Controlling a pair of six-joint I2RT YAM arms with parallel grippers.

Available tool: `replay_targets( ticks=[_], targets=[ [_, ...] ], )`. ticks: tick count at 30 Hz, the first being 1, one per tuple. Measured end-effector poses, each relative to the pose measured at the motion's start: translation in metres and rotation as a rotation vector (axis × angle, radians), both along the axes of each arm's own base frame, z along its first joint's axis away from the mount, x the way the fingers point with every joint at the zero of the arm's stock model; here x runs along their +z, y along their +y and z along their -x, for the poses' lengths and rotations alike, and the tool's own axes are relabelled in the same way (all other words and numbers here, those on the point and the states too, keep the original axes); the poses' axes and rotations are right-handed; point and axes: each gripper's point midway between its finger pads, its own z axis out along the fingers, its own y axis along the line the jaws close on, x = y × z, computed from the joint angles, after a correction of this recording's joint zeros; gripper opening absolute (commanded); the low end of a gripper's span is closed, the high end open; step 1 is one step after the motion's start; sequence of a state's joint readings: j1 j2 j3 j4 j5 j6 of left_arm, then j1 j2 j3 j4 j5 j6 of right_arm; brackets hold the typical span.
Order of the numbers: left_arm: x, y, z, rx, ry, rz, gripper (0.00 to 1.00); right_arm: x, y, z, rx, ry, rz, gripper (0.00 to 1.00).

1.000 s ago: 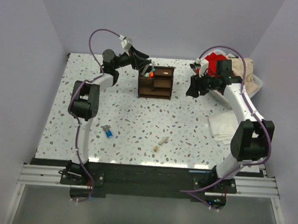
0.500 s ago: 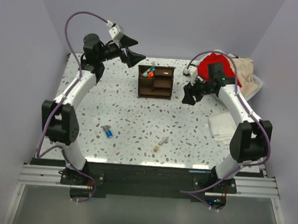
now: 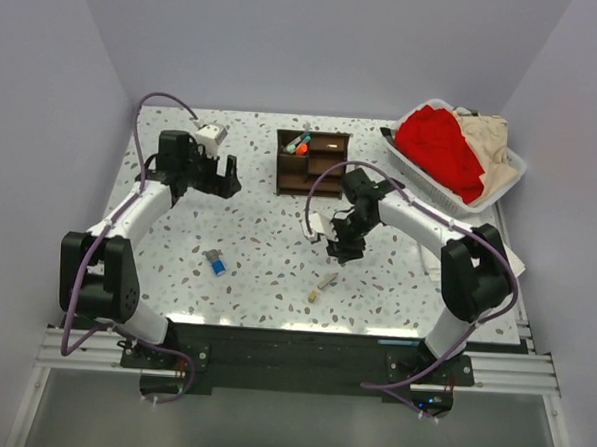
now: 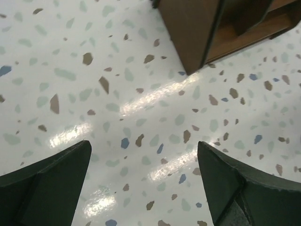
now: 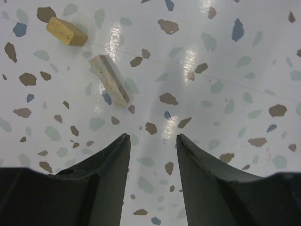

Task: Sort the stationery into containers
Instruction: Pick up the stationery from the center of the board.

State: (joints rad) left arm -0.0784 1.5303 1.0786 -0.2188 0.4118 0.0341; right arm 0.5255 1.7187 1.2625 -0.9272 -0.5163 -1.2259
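The dark brown wooden organiser (image 3: 312, 164) stands at the back middle, with a green-white marker (image 3: 297, 141) and an orange-capped one (image 3: 303, 150) in its top compartment. My left gripper (image 3: 226, 177) hovers low over the table just left of it, open and empty (image 4: 143, 155), with the organiser's corner (image 4: 197, 33) ahead. My right gripper (image 3: 342, 248) is open over bare table (image 5: 153, 137), just short of a pale tan bar (image 5: 109, 80) and a yellow-tan eraser bit (image 5: 67, 31). These two bits lie at front centre (image 3: 326, 281) (image 3: 314, 295). A stubby blue-grey cylinder (image 3: 215, 261) lies front left.
A white basket (image 3: 408, 149) with red and beige cloth sits at the back right. Purple cables loop above both arms. Walls close in the table on the left, back and right.
My left arm swung down from above the organiser to the table at its left, jaws now wide. My right arm came from the basket to the table centre, near the eraser bits.
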Motion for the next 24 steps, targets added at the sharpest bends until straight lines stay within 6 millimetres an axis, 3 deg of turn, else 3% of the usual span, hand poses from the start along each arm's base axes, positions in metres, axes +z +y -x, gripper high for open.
replay_targets(
  ticks=[3, 10, 24],
  targets=[
    [-0.009, 0.019, 0.0, 0.067, 0.022, -0.053, 1.0, -0.016, 0.004, 0.008, 0.081, -0.016, 0.039, 0.45],
    [0.004, 0.052, -0.005, 0.178, -0.02, -0.102, 1.0, -0.034, 0.005, 0.028, 0.186, -0.023, 0.086, 0.35],
    [-0.001, 0.057, -0.004, 0.194, -0.017, -0.11, 1.0, -0.046, 0.008, 0.042, 0.233, -0.021, 0.099, 0.32]
  ],
)
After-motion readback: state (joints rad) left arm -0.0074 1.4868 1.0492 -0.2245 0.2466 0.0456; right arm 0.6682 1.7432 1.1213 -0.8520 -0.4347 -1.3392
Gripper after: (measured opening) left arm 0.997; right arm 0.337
